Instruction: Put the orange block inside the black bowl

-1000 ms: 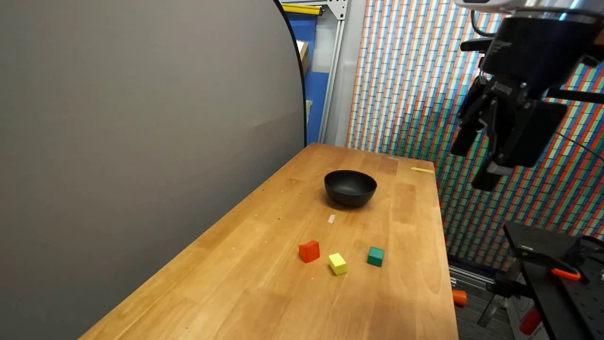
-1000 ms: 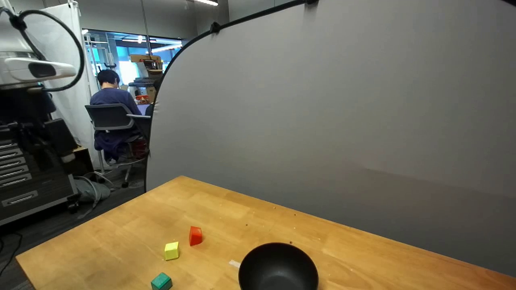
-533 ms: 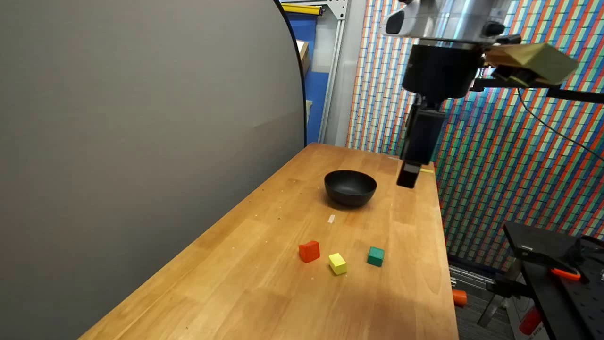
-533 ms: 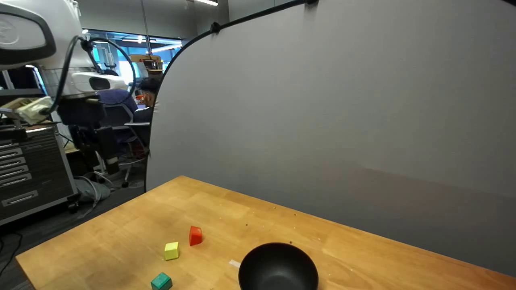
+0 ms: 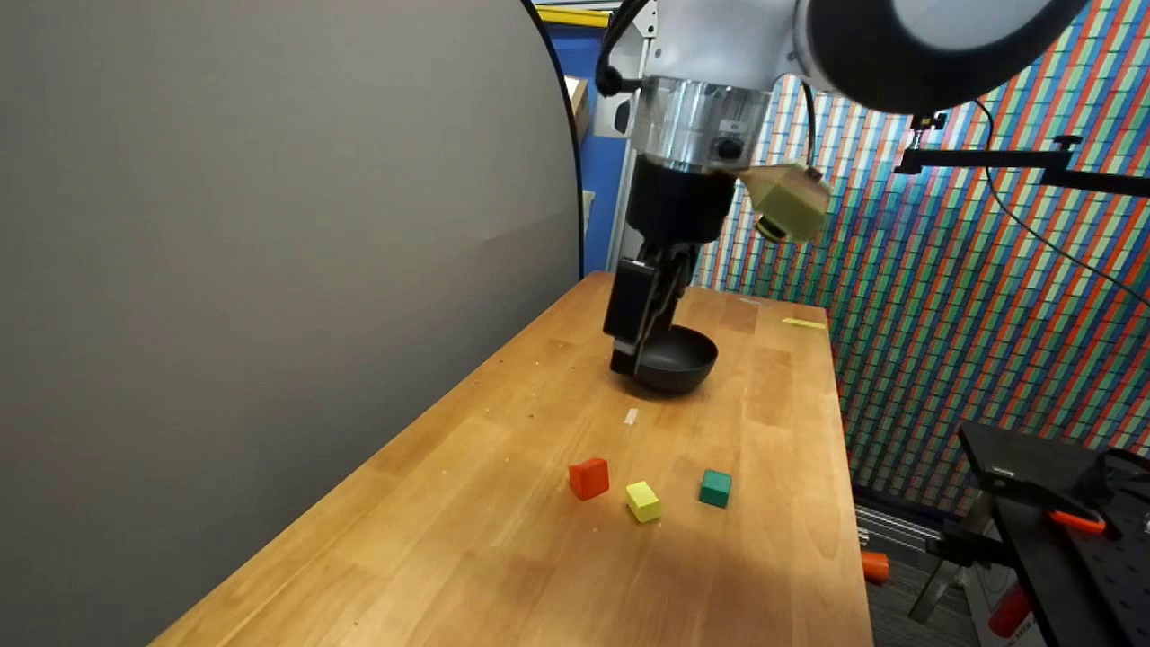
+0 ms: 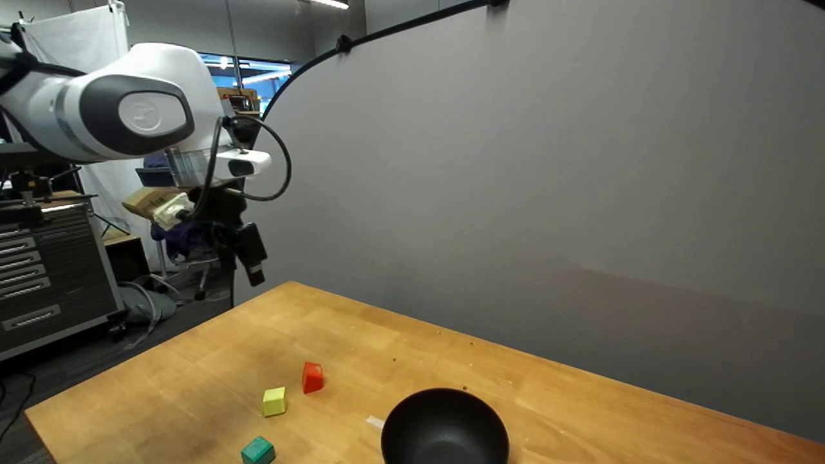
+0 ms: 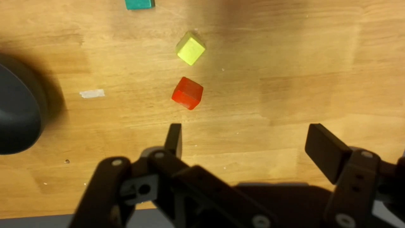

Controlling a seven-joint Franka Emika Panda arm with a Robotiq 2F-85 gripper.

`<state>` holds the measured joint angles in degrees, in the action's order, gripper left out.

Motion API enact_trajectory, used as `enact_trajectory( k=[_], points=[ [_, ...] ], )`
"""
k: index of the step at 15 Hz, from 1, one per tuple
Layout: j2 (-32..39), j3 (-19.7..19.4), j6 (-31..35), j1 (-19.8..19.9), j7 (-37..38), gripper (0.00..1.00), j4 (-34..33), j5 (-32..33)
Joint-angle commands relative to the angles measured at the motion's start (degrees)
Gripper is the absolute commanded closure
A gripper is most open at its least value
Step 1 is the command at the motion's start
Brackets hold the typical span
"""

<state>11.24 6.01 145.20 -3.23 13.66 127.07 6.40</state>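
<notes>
On the wooden table [image 5: 467,548], the orange block [image 7: 187,93] is resting outside the bowl [image 7: 19,106], well apart from it. With twelve o'clock at the top of the wrist view, the bowl is sitting at nine o'clock from the orange block, and a strip of tape [image 7: 91,93] is lying between the two. The yellow block [image 7: 190,49] is sitting near the orange block at twelve o'clock; the green block [image 7: 140,3] is sitting farther off at eleven o'clock, partly out of view.

The orange block is showing a strong red-orange colour and a compact, roughly cubic form, far smaller than the bowl. In the wrist view, one face is appearing a duller red; the face toward seven o'clock is appearing brighter. In both exterior views, its outline is appearing slightly irregular.

The claw [image 7: 245,137] is hanging above the table, at four o'clock from the orange block in the wrist view. Its fingers [image 7: 327,152] are standing wide apart, with table surface showing between them. In an exterior view, the arm [image 6: 138,122] is reaching in from nine o'clock, and the claw is appearing at ten o'clock from the bowl, well apart from it.
</notes>
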Motion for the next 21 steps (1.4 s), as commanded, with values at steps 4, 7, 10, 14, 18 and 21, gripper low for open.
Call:
enact_trajectory(
  k=[4, 7, 10, 14, 18, 21],
  points=[
    [13.4, -4.2, 3.7, -1.2, -0.2, 0.00, -11.5, -0.9],
    [17.5, -5.4, 3.5, -1.1, -0.1, 0.00, -15.1, -1.6],
    [21.2, -6.3, 3.2, -1.1, 0.1, 0.00, -17.8, -2.6],
    [25.3, -6.6, 1.2, -0.6, 0.5, 0.00, -20.5, -5.6],
    [28.4, -6.9, 0.6, -0.6, 1.2, 0.00, -22.3, -8.0],
    [30.8, -7.5, -0.3, -1.1, 2.3, 0.00, -23.7, -8.6]
  ],
)
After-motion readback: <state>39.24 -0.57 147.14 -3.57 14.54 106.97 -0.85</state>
